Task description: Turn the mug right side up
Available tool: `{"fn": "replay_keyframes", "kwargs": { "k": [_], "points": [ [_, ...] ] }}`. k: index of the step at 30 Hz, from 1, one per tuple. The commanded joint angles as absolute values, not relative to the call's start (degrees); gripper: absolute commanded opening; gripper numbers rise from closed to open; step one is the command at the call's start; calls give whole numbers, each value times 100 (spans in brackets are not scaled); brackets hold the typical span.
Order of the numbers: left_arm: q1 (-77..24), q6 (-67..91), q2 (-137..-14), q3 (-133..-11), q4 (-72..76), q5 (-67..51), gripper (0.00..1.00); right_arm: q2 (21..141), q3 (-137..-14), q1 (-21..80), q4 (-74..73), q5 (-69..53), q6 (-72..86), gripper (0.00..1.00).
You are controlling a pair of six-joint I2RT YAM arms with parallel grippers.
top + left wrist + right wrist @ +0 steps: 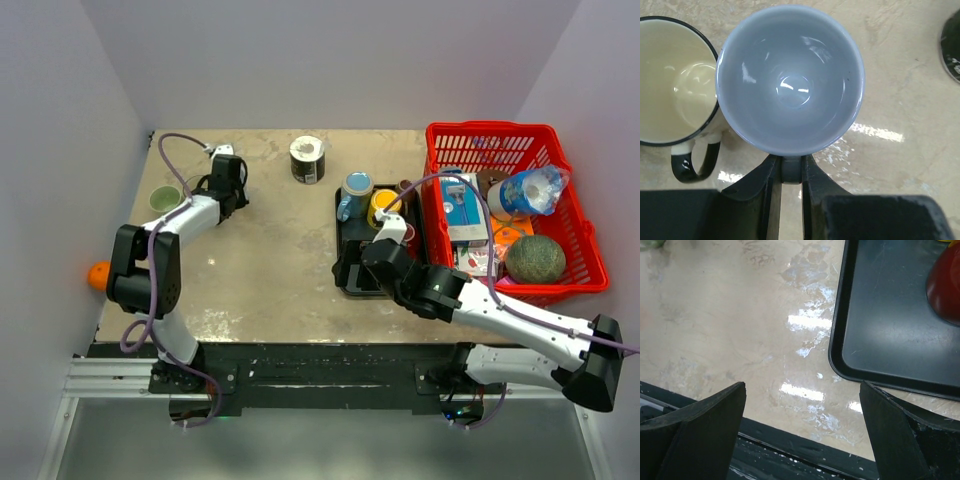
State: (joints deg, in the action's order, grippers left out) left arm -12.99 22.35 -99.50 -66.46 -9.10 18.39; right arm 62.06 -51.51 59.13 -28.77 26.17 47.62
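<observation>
A pale blue-grey mug [790, 80] fills the left wrist view with its mouth turned up toward the camera and its inside empty. My left gripper [790, 172] is shut on the mug's handle, which sits pinched between the two black fingers. In the top view the left gripper [228, 172] is at the table's far left and hides the mug beneath it. My right gripper [346, 272] stands open over bare table near the front edge, just left of the black tray [358, 285]; nothing lies between its fingers [715, 415].
A cream mug with black rim and handle [675, 80] stands upright right beside the held mug, also visible from above [165, 198]. The tray [890, 330] carries a blue mug [355, 190] and a yellow cup [382, 205]. A dark cylinder [307, 158] sits far centre. A red basket [590, 250] is at right.
</observation>
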Motion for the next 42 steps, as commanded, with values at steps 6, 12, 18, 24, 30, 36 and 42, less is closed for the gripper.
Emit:
{"fn": "replay_keyframes", "kwargs": {
  "k": [6, 12, 18, 24, 30, 36, 42],
  "points": [
    [-1160, 2048, -10353, -7224, 211, 2021, 0, 6186, -4939, 5880, -2162, 2988, 4948, 99],
    [-1160, 2118, -10600, -7445, -157, 2320, 4, 6398, -4975, 5880, -2162, 2839, 4983, 99],
    [-1151, 2083, -10574, -7532, -228, 2276, 27, 6460, -5062, 5880, -2346, 2900, 5071, 99],
    [-1160, 2109, -10205, -7445, -202, 2101, 57, 6609, -5256, 5880, -2478, 2874, 4949, 99],
    [-1160, 2215, -9398, -7137, -185, 1802, 79, 7074, -5808, 5889, -2723, 3311, 4843, 99],
    [-1160, 2531, -8203, -6671, -325, 1363, 88, 8215, -6828, 5486, -2997, 3753, 4781, 99],
    [-1160, 2795, -6798, -5917, -1036, 563, 90, 9402, -7821, 4808, -3163, 4059, 5175, 99]
  ]
}}
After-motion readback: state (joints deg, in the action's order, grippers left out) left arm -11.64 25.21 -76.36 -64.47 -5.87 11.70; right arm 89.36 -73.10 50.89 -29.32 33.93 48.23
